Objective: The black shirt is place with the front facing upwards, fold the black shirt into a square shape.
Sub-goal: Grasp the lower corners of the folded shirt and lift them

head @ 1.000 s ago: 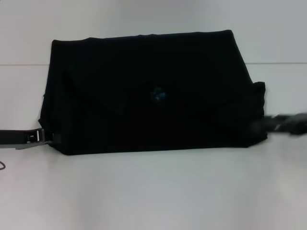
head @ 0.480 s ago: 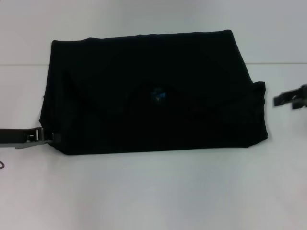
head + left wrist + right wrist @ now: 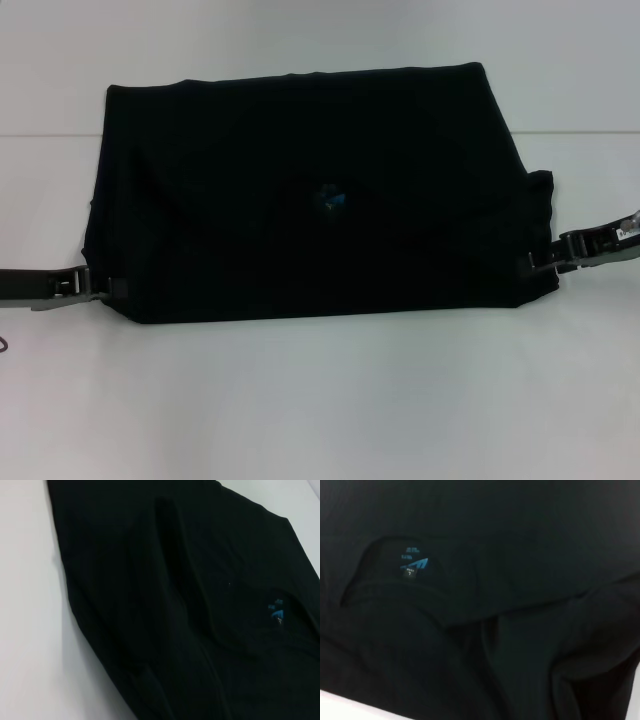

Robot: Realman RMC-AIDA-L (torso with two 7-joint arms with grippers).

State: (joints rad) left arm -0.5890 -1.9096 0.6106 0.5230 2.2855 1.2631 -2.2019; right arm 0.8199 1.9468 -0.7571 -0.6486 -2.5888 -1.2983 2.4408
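I see black shirt [image 3: 310, 190]: plain black all over, no pattern, no lettering on exposed faces. Small blue neck label [image 3: 331, 198] near middle; in right wrist view label [image 3: 414, 562] reads bright blue mark with pale print on black. Left wrist view gives same blue patch [image 3: 277, 611] on black cloth. Counter [image 3: 320, 400] flat white, thin grey line crossing far side. Left hand [image 3: 90, 288] grey metal with black parts. Right hand [image 3: 548, 262] black and grey.
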